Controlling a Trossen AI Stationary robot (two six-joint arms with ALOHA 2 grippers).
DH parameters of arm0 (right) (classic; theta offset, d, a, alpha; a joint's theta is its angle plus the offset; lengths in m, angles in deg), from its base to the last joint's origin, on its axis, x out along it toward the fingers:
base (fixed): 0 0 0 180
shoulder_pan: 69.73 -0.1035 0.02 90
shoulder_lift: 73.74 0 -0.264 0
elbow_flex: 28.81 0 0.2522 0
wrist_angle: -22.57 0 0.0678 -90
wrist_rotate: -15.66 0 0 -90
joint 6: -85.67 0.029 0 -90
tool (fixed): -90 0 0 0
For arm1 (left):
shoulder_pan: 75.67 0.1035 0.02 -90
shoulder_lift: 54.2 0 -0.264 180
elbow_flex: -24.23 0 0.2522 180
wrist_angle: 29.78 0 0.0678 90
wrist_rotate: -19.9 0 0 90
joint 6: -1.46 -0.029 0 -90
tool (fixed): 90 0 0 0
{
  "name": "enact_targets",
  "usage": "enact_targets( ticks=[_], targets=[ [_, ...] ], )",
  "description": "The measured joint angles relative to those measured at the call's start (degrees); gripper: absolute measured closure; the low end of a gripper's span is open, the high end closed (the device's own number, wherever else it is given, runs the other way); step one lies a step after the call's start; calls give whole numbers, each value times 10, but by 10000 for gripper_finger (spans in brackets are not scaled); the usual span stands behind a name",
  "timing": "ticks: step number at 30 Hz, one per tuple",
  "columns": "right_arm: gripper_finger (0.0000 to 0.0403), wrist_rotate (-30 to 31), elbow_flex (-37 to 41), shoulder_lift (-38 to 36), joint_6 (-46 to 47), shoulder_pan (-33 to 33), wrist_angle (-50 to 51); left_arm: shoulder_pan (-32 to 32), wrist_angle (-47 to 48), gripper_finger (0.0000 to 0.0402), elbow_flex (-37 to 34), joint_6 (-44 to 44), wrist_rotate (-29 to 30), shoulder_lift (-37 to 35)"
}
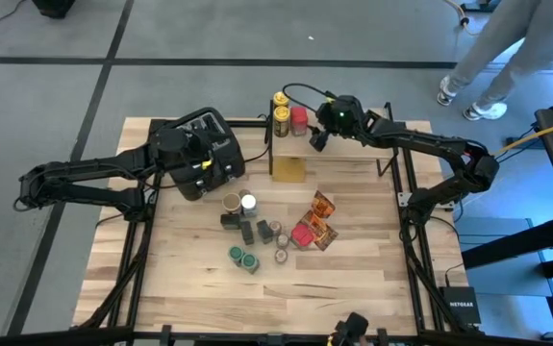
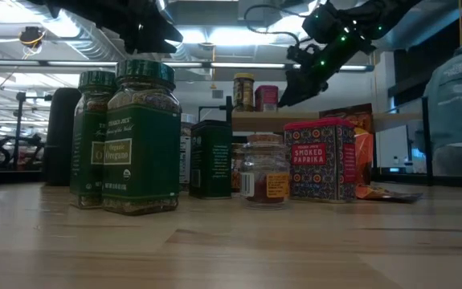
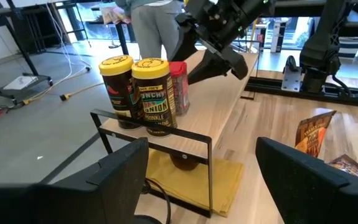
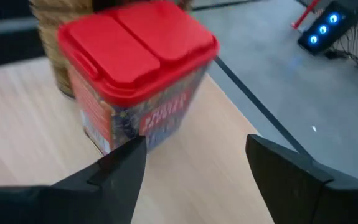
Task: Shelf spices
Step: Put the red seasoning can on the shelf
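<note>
- Just ahead of our right end effector (image 1: 319,135), on the shelf (image 1: 348,173), stands a red-lidded spice tin (image 4: 138,74); our fingers are spread and hold nothing, their tips short of the tin.
- Beyond that tin, two yellow-lidded jars (image 3: 135,93) stand touching at the shelf's end.
- Our left end effector (image 3: 197,180) hovers over the black toaster (image 1: 213,144), fingers spread and empty, facing the shelf's end.
- Well away from both end effectors, green-lidded jars (image 2: 126,136), a paprika tin (image 2: 319,159) and foil packets (image 1: 321,219) sit on the worktop (image 1: 353,279).
</note>
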Motion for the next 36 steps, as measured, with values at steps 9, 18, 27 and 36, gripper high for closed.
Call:
enact_targets(
  ticks=[9,18,27,36],
  targets=[
    [123,1,0,4,9,-9,-10,0,0,112,0,0,0,0],
    [123,-20,0,-19,10,-38,61,0,1,112,0,0,0,0],
    [123,41,0,7,-8,-86,-24,0,1,112,0,8,0,0],
    [123,63,0,18,-16,-72,-67,0,1,112,0,1,0,0]
  ],
)
